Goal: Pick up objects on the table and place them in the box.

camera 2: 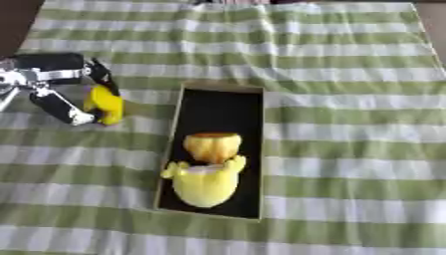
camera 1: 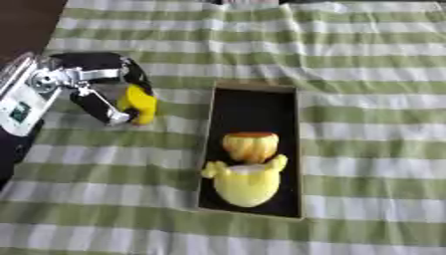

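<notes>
Green-and-white striped cloth (camera 1: 366, 124) covers the table under everything you see. Your left hand (camera 1: 96, 92) comes in from the left edge, black with silver parts, and its fingers (camera 1: 103, 107) and thumb are curled round a small yellow object (camera 1: 139, 103), pinching it from both sides; the shape looks rounded and upright, but you cannot tell what it is. Hand and object sit left of the box (camera 1: 254, 88), near its upper left corner and apart from it; whether the object touches the cloth or hangs just above it cannot be told. The box is a shallow cardboard tray with a dark inside, lying lengthwise away from you, mid-table. Two things already lie in it: a yellow-orange rounded toy (camera 1: 251, 145) near the middle, and touching it on the near side a larger pale yellow plush (camera 1: 247, 184) with two small points sticking up at its sides. Your right hand shows in neither view.
</notes>
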